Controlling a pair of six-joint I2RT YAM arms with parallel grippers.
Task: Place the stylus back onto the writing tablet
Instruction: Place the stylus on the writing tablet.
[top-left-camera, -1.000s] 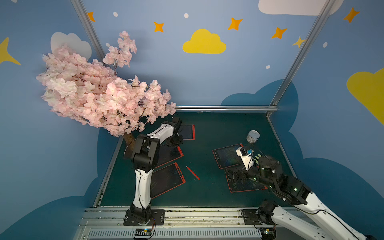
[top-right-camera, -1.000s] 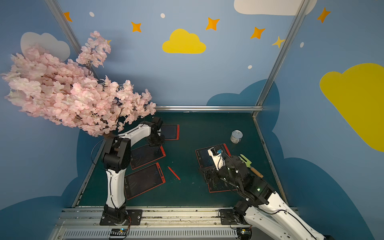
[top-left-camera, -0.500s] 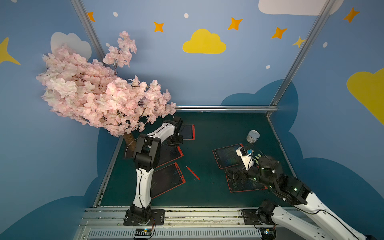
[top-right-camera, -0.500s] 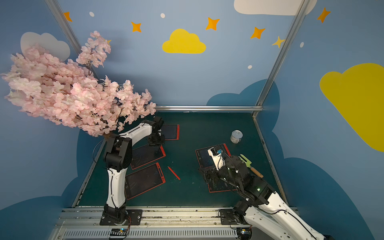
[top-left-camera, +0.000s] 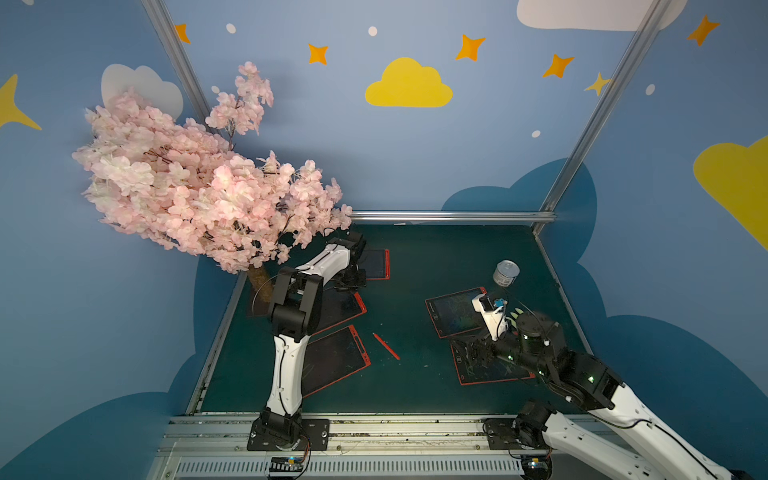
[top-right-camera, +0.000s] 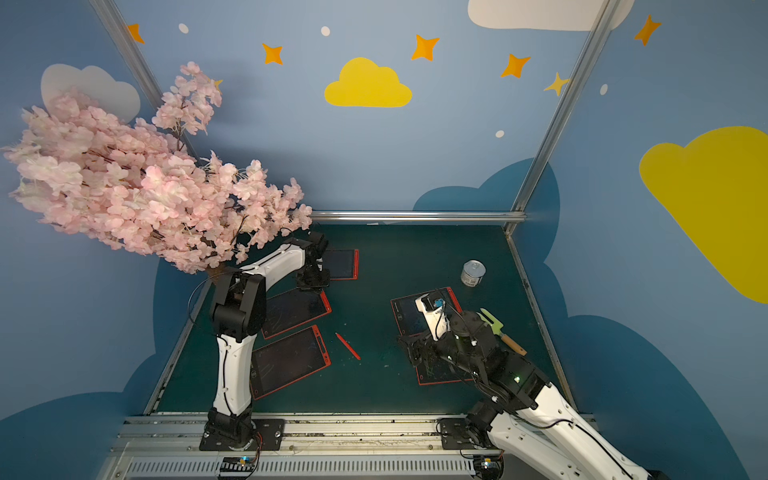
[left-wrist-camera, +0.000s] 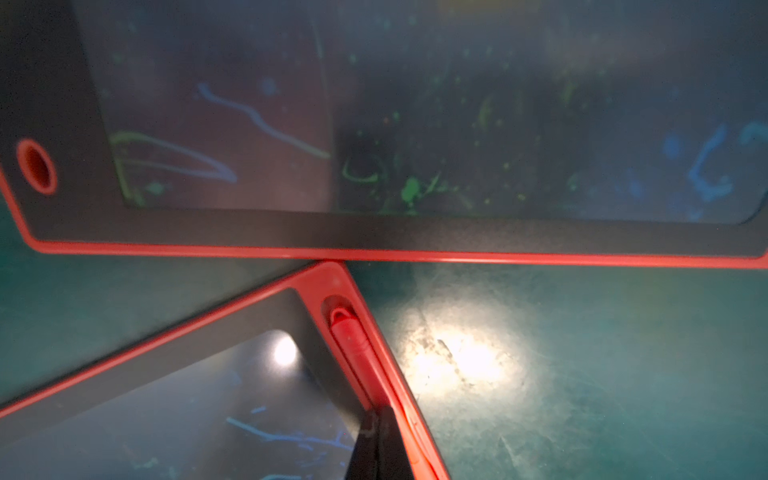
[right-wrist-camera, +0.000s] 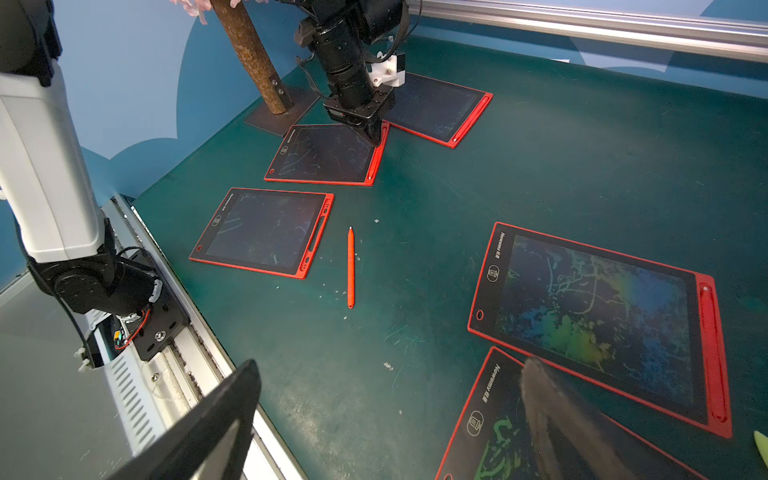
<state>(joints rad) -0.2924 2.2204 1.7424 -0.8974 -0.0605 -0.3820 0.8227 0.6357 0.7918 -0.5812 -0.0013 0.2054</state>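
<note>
Fingers (right-wrist-camera: 216, 411) of the right gripper (right-wrist-camera: 390, 370) stand spread wide with nothing between them. One finger overlaps the nearest right writing tablet (right-wrist-camera: 490, 432), which is red-framed with green scribble on its screen. The gap between the fingers opens onto bare green mat (right-wrist-camera: 415, 332). Just beyond that finger lies the second right writing tablet (right-wrist-camera: 594, 311), with a seated stylus (right-wrist-camera: 711, 349) in its side channel.

The loose stylus (right-wrist-camera: 350, 268), red, lies flat on the mat ahead of the open fingers. It touches no tablet and is well apart from both grippers. It is near the channel side of the near left writing tablet (right-wrist-camera: 262, 230).

Beyond it, the left gripper (right-wrist-camera: 376, 139) points down with its fingers (left-wrist-camera: 376, 440) pressed together, holding nothing. In the left wrist view the fingertips sit over a docked stylus (left-wrist-camera: 353, 345) in the channel of the middle left writing tablet (right-wrist-camera: 324, 153). Contact cannot be confirmed. Just past the fingertips, that tablet's corner meets the edge of the far left writing tablet (right-wrist-camera: 436, 108).

Behind the left gripper stands the trunk (right-wrist-camera: 249, 54) of a pink blossom tree (top-left-camera: 199, 191). Beyond the right gripper stands a tin can (top-left-camera: 506, 273). A green fork with a wooden handle (top-right-camera: 494, 326) lies beside the right arm.
</note>
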